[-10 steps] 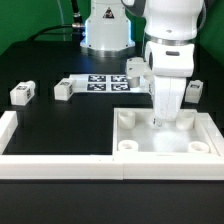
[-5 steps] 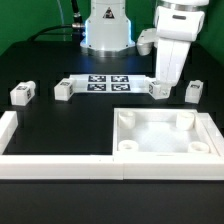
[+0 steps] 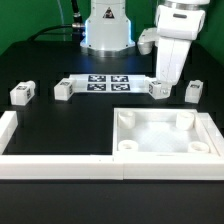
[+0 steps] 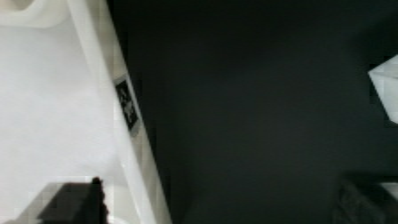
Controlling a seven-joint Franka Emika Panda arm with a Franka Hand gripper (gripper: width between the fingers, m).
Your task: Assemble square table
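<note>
The white square tabletop (image 3: pixel 164 137), tray-like with round corner sockets, lies at the exterior view's front right. Four short white legs lie behind it: two to the left (image 3: pixel 22 94) (image 3: pixel 64 90) and two to the right (image 3: pixel 158 88) (image 3: pixel 192 91). My gripper (image 3: pixel 168 78) hangs open above the gap between the tabletop and the legs, holding nothing. In the wrist view my dark fingertips (image 4: pixel 71 203) frame bare black table. Beside them lies a white piece with a tag on its edge (image 4: pixel 125 105), and I cannot tell which part it is.
The marker board (image 3: pixel 105 82) lies flat between the two pairs of legs. Long white border walls run along the front (image 3: pixel 60 166) and the exterior view's left (image 3: pixel 8 128). The robot base (image 3: pixel 106 30) stands at the back. A white corner (image 4: pixel 386 85) shows at the wrist view's edge.
A second ago my gripper was down inside the tabletop. It has risen and moved back toward the right-hand legs, and is still moving slowly.
</note>
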